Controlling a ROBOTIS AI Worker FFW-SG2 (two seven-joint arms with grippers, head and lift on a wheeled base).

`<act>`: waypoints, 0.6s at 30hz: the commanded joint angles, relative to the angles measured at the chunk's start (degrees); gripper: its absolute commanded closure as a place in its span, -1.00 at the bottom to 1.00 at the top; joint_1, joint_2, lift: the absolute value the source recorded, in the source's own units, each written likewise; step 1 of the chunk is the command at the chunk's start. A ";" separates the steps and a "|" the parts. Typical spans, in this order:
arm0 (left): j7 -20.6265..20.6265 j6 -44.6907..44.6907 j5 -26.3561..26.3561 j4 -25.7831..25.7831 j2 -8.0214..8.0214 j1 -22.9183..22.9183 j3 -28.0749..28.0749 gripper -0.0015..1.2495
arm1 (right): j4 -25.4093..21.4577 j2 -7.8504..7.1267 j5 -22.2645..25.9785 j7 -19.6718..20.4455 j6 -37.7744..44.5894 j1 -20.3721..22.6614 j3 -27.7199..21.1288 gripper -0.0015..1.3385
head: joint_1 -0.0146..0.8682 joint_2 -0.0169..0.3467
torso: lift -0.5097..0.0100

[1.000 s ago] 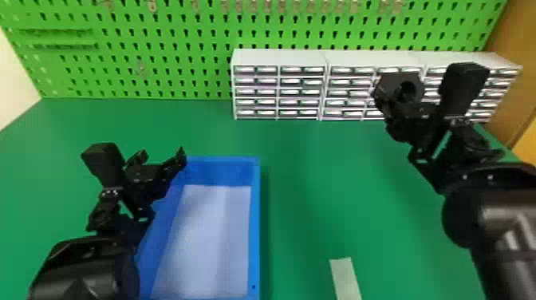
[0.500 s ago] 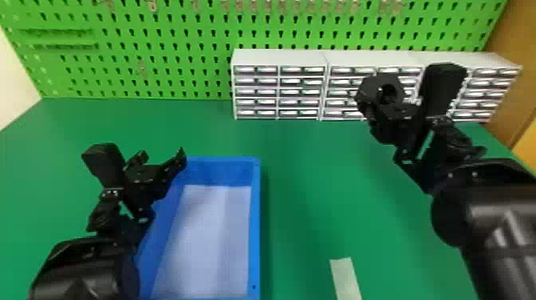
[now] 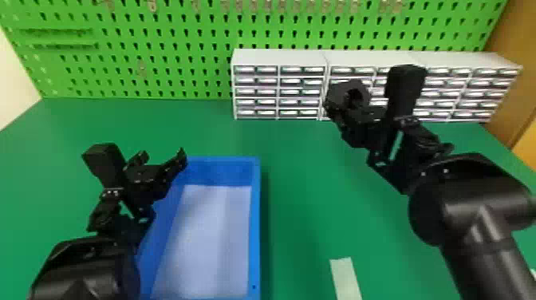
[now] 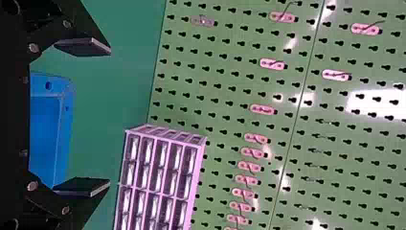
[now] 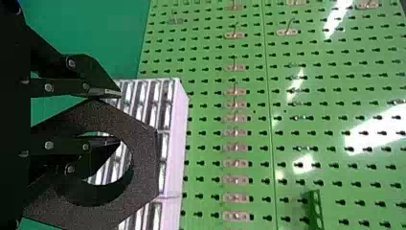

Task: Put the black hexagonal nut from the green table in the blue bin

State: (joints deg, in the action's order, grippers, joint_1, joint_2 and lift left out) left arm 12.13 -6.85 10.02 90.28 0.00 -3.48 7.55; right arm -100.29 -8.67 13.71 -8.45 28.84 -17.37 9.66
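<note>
Black hexagonal nut [image 3: 338, 95]: hangs tilted in the air above the green table [image 3: 311, 167], outside the blue bin [image 3: 256, 207] and well apart from it; shows a large round hole and a speckled dark face; in the head view, overlaps the middle of the drawer cabinets [image 3: 279, 59].

Right gripper [image 3: 359, 109]: grips the nut by one side of its ring, with one finger along the outer edge and the other in the hole; is raised at the right, with a black block [image 3: 406, 85] standing up beside it.

Left gripper [image 3: 160, 162]: holds nothing; is spread wide, with a broad gap between its two flat pads [image 4: 84, 46]; hangs over the left side of the bin, near its far corner.

Blue bin: sits on the table, left of the middle; has straight blue walls and a pale bottom.

Pale strip [image 3: 346, 279]: lies flat on the table to the right of the bin, near the head view's bottom edge.

Drawer cabinets: stand in a row at the back of the table; have white frames and small stacked drawers.

Green pegboard [image 3: 159, 75]: rises behind the cabinets; carries rows of small hook holders [image 5: 235, 148].

Brown panel [image 3: 506, 72]: stands at the far right.
</note>
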 commanded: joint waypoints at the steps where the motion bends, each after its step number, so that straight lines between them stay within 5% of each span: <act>1: 0.00 0.00 0.00 -0.02 0.15 -0.04 0.00 -0.53 | 0.36 0.59 0.08 -1.04 1.31 -0.56 1.06 0.58 | 0.59 -0.63 | 0.59; 18: 0.00 0.00 0.00 -0.02 0.15 -0.04 -0.17 -0.53 | 2.73 1.82 2.11 -3.94 3.24 -3.11 6.42 0.58 | 0.59 -0.63 | 0.59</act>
State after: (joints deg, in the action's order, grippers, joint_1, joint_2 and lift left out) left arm 12.13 -6.85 10.02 90.26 0.00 -3.52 7.45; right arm -98.05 -6.90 15.18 -12.31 31.95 -19.85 14.84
